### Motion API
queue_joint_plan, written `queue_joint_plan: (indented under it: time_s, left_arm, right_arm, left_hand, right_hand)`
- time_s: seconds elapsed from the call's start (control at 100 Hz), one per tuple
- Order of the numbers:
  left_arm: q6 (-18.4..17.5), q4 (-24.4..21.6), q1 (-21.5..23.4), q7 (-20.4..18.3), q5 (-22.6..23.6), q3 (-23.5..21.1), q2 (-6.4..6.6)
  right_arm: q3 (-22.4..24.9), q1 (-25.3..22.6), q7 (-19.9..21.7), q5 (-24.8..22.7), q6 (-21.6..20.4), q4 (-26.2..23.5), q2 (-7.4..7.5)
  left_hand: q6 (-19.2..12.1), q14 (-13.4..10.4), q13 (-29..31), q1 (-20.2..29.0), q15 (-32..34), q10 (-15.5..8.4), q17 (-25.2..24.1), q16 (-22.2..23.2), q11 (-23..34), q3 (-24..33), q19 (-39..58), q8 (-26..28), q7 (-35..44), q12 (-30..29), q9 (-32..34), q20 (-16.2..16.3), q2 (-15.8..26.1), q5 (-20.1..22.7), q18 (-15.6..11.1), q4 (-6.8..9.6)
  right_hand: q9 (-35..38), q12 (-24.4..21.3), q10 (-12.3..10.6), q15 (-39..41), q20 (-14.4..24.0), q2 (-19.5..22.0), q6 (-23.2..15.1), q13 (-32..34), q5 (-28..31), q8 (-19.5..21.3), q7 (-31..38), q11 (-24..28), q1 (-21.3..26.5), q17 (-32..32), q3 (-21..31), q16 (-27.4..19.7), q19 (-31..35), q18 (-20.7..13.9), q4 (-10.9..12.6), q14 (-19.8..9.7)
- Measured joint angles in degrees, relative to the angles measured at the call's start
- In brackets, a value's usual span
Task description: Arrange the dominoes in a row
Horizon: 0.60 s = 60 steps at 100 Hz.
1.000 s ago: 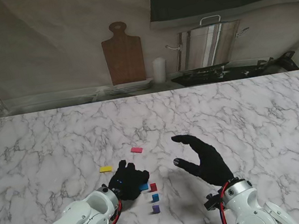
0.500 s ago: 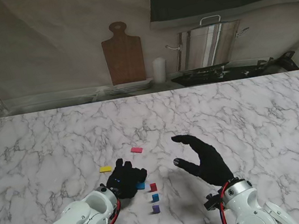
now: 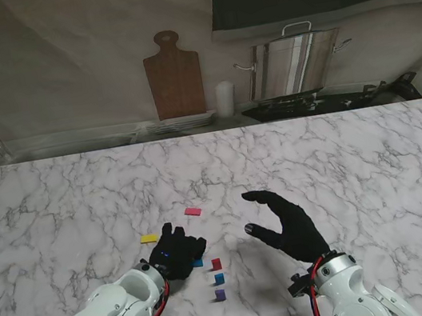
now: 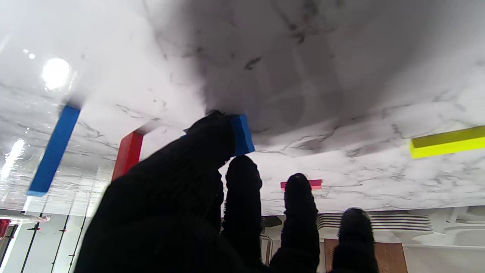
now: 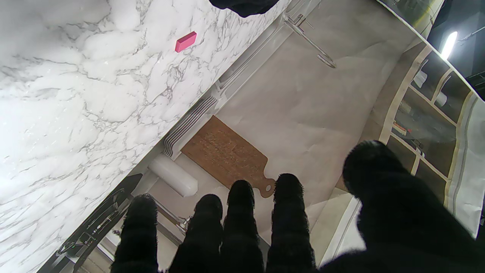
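Just behind the marble table, along the top of the stand view, stood a wooden cutting board, a white cylinder, a steel pot and a stack of plates. The red, blue and purple dominoes lay between the two hands on the marble.

Six dominoes showed, one of each colour apart from two blue. Lying flat near the frame's centre were the pink domino and, left of it, the yellow domino. Lower down stood a short line: red domino, blue domino and purple domino. The second blue domino was half hidden by the left hand, whose thumb pressed against it while the other fingers stretched out apart; whether it was truly gripped I cannot tell. The right hand, at centre right, hovered with its fingers spread and curved, holding nothing, well apart from every domino.
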Motion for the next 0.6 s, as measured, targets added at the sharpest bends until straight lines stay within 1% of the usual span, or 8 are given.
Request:
queue_joint_plan:
  time_s: [0.11, 0.16, 0.24, 0.6]
  left_arm:
    - [0.0, 0.0, 0.2, 0.1, 0.0, -0.2, -0.02]
    - [0.0, 0.0, 0.3, 0.1, -0.1, -0.3, -0.03]
    - [0.0, -0.1, 0.4, 0.1, -0.1, -0.5, -0.05]
    - [-0.1, -0.2, 0.8, 0.2, -0.4, -1.0, -0.07]
  right_arm:
    - [0.0, 0.0, 0.0, 0.0, 0.0, 0.0, 0.0]
    - [0.0, 0.0, 0.0, 0.0, 0.0, 0.0, 0.0]
    - [0.0, 0.0, 0.0, 0.0, 0.0, 0.0, 0.0]
    - [-0.1, 0.0, 0.1, -0.1, 0.0, 0.0, 0.02]
  left_hand:
    - [-0.1, 0.0, 0.0, 0.0, 0.0, 0.0, 0.0, 0.1, 0.5, 0.0, -0.2, 1.6, 1.2, 0.0, 0.0, 0.2, 0.2, 0.0, 0.0, 0.0]
    - [-0.3, 0.0, 0.0, -0.1, 0.0, 0.0, -0.1, 0.2, 0.6, 0.0, -0.6, 2.9, 1.4, 0.0, 0.0, 0.5, 0.2, 1.3, 0.1, 0.0]
    - [-0.3, 0.1, 0.0, -0.1, 0.0, 0.0, -0.1, 0.5, 0.7, 0.0, -0.8, 4.2, 1.4, 0.0, 0.0, 1.0, 0.2, 1.3, 0.1, 0.0]
    - [-0.4, 0.1, 0.0, -0.2, 0.0, 0.0, -0.1, 0.6, 1.0, 0.1, -1.5, 4.4, 1.4, 0.0, 0.0, 1.3, 0.3, 1.3, 0.1, 0.02]
  right_hand:
    - [0.0, 0.0, 0.0, 0.0, 0.0, 0.0, 0.0, 0.0, 0.0, 0.0, 0.0, 0.0, 0.0, 0.0, 0.0, 0.0, 0.0, 0.0, 0.0, 0.0]
    - [0.0, 0.0, 0.0, 0.0, 0.0, 0.0, 0.0, 0.0, 0.0, 0.0, 0.0, 0.0, 0.0, 0.0, 0.0, 0.0, 0.0, 0.0, 0.0, 0.0]
    - [0.0, 0.0, 0.0, 0.0, 0.0, 0.0, 0.0, 0.0, 0.0, 0.0, 0.0, 0.0, 0.0, 0.0, 0.0, 0.0, 0.0, 0.0, 0.0, 0.0]
    - [0.0, 0.0, 0.0, 0.0, 0.0, 0.0, 0.0, 0.0, 0.0, 0.0, 0.0, 0.0, 0.0, 0.0, 0.0, 0.0, 0.0, 0.0, 0.0, 0.0]
